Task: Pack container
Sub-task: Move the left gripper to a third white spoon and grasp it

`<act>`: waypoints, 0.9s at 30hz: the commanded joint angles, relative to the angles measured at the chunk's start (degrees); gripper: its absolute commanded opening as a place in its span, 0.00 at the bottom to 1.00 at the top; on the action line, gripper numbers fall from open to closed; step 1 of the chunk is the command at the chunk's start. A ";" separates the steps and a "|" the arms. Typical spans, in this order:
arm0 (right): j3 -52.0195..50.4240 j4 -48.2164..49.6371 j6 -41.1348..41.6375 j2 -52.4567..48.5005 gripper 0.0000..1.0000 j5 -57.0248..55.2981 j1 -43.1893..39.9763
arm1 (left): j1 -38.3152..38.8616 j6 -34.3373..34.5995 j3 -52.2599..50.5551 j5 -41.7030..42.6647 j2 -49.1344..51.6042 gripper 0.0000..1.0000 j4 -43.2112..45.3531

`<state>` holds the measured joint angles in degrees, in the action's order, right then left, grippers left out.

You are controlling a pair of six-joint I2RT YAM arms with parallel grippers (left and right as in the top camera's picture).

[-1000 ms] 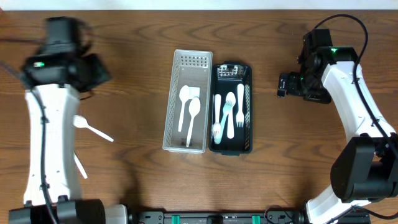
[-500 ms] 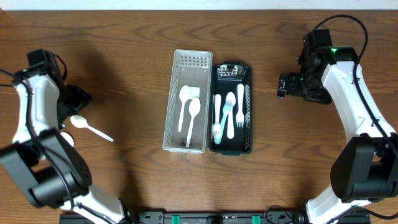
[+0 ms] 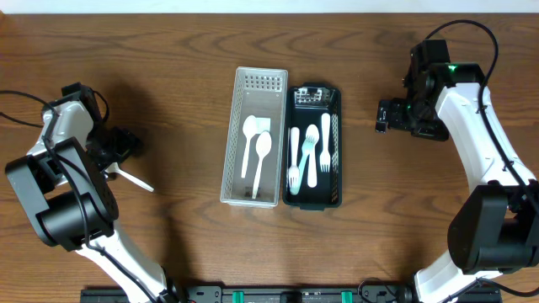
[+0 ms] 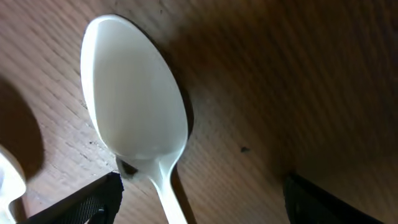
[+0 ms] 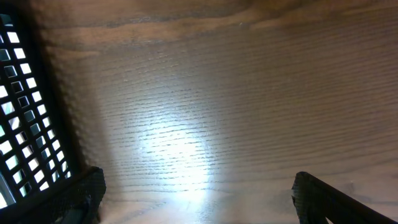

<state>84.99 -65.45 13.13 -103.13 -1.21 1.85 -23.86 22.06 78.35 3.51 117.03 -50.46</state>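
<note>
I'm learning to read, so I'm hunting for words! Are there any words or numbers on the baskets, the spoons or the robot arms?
No words or numbers can be read anywhere.
black basket: a pale patch at its top end in the overhead view may be a label, but it is too small to read.
white basket: no markings show.
spoon in the left wrist view: plain white.
right arm: only a green light, no text.
</note>
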 commanded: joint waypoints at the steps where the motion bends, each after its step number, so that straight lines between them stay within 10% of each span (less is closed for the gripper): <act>1: -0.26 -0.15 -0.59 -0.52 0.99 0.11 0.42 | -0.20 -0.98 -1.51 1.05 0.63 0.85 0.28; 6: -0.26 -0.17 -0.59 -0.52 0.99 0.13 0.42 | -0.20 -1.01 -2.40 1.03 0.66 0.84 0.48; 14: -0.26 -0.42 -0.59 -0.52 0.99 0.13 0.42 | -0.20 -1.01 -2.43 1.03 0.66 0.41 0.02; 27: -0.26 -0.35 -0.59 -0.52 0.99 0.11 0.42 | -0.17 -1.05 -2.43 1.03 0.63 0.24 0.04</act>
<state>84.99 -65.73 13.13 -103.13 -1.21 1.85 -23.90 20.97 77.47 6.04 116.84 -50.24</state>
